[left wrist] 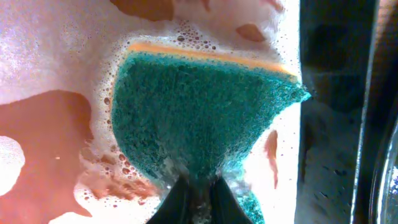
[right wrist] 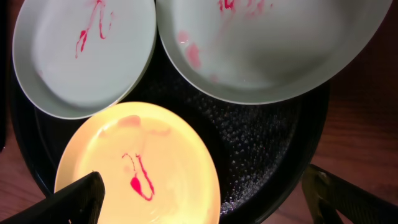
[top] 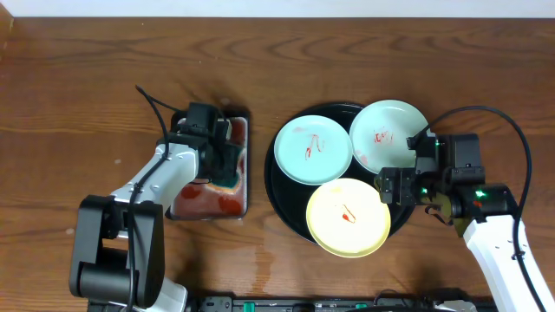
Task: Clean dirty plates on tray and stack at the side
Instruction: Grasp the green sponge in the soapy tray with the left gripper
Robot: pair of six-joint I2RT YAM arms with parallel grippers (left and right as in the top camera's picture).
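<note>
Overhead gives the layout. The black tray point(top: 286, 198) sits on the desk point(top: 87, 87) with all three plates on it. The mint plate point(top: 313, 150) is on the tray's left part. The paler plate point(top: 388, 134) is on its far-right part, overhanging the rim. The yellow plate point(top: 349, 217) is on its near edge, also overhanging. All three carry red squiggles, and none is stacked beside the tray.

Only the left wrist cam shows the grip. The left fingers point(top: 224, 160) are pressed together, pinching the lower edge of a green sponge point(left wrist: 199, 112) with an orange backing, which lies in white foam point(left wrist: 56, 56) and red liquid. In overhead the sponge is a teal patch under the left gripper, over the metal tray point(top: 212, 204), left of the black tray and apart from it.

The right fingers point(top: 390, 185) are spread wide and hold nothing. They sit at the black tray's right rim, between the paler and yellow plates. On the right wrist cam the yellow plate lies between the two fingers, and I can't tell whether there is contact. The tray's pebbled, wet floor shows only in this view.

The left fingertips are buried in the sponge. The left wrist cam sees no plates, only a curved edge at its right border that I can't identify. The right wrist cam crops all three plates.
</note>
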